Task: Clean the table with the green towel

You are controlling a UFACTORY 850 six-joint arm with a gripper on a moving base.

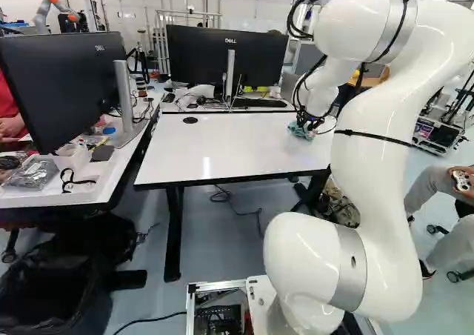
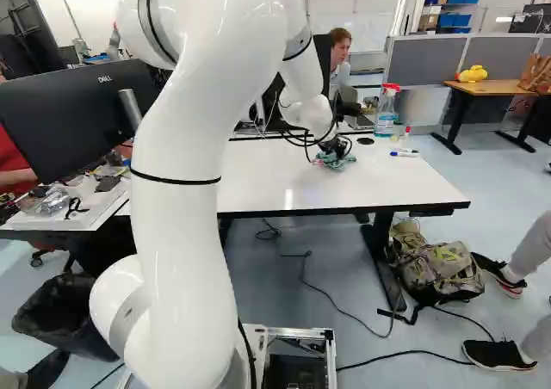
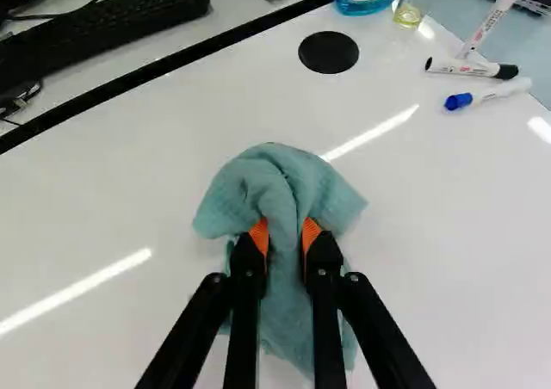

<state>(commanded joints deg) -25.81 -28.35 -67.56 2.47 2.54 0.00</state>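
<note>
One green towel (image 3: 284, 182) is pinched mid-cloth by the gripper (image 3: 285, 236), likely so the table (image 3: 430, 234) is wiped with loose folds.

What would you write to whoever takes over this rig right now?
Claw: shut on the green towel, pinching a fold of it over the white table.
Nearby: markers and a spray bottle toward the right of the table in the right base view, beyond the towel.
Done: towel gripped; how much is wiped, the pictures don't show.
Left: probably more wiping, then releasing the towel; I'd steer around the markers.
</note>
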